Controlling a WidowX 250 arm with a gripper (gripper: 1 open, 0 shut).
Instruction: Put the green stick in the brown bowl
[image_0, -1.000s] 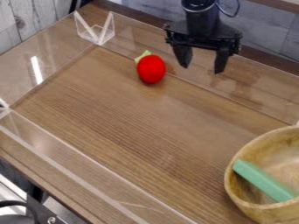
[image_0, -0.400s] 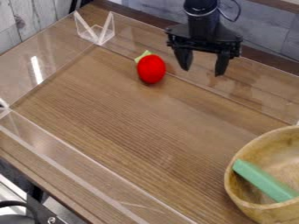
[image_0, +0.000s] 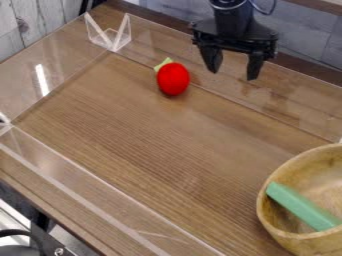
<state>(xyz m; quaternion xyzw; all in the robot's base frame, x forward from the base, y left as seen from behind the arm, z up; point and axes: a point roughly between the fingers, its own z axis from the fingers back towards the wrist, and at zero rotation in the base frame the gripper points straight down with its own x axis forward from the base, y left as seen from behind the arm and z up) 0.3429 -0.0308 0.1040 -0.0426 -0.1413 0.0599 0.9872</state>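
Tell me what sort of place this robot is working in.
Probably a lab or workshop robot station: a wooden tabletop with a dark robot gripper over it, low clear plastic panels meeting at a corner at the back, and dark cables at the near left corner.

One robot arm, black, at the far side of the worktop, reaching down from the top edge of the view; upper part cut off by the frame. One claw, black, pointing downward, its two fingers parted, standing wide open, with nothing between them. One cable, dark, looping beside the wrist.
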